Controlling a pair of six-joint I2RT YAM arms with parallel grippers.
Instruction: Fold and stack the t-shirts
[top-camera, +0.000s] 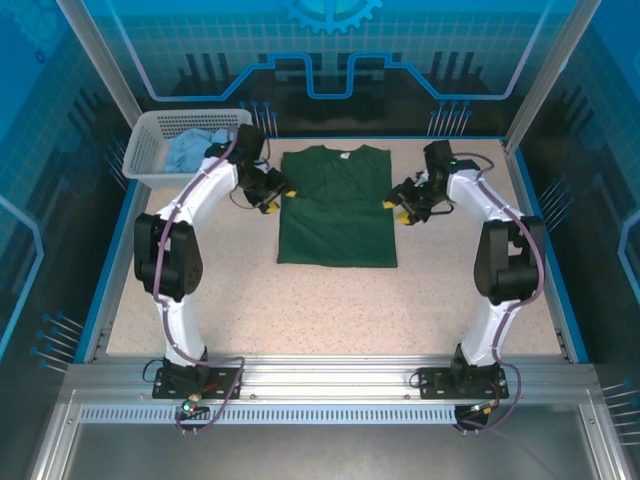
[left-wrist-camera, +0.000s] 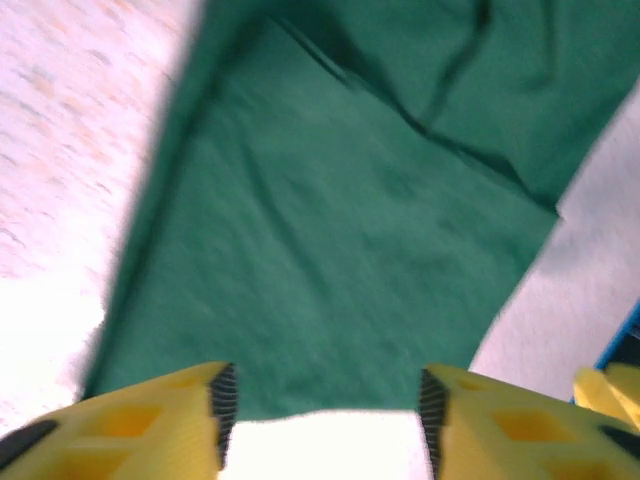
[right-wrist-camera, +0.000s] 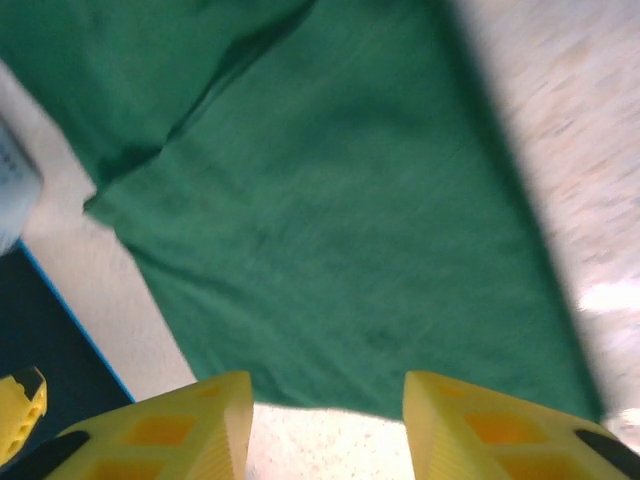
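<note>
1. Dark green t-shirt (top-camera: 336, 205): lies flat on the table (top-camera: 330, 310), midway between the left and right edges and nearer the far edge, collar toward the far edge. Its outline is close to a rectangle.
2. Left wrist view: same shirt (left-wrist-camera: 330, 250), with a crease line and an overlapping layer of cloth across the part farthest from the fingers (picture blurred, finer detail not readable).
3. Right wrist view: shirt (right-wrist-camera: 330, 200) again, with a similar fold toward one corner and bare table along its edges.
4. Light blue t-shirt (top-camera: 190, 150): bunched inside the white lattice basket (top-camera: 143, 150), which sits at the far left corner of the table.
5. Left gripper (top-camera: 278, 197): at the green shirt's left edge, about halfway along it. In its wrist view the gripper (left-wrist-camera: 325, 400) has its yellow fingers apart, with only the cloth edge and table between them, so it is open and holds nothing.
6. Right gripper (top-camera: 396, 210): at the shirt's right edge, opposite the left one. In its wrist view the gripper (right-wrist-camera: 330, 400) also has its fingers spread, nothing clamped.
7. Whether either gripper touches the cloth: cannot tell.
</note>
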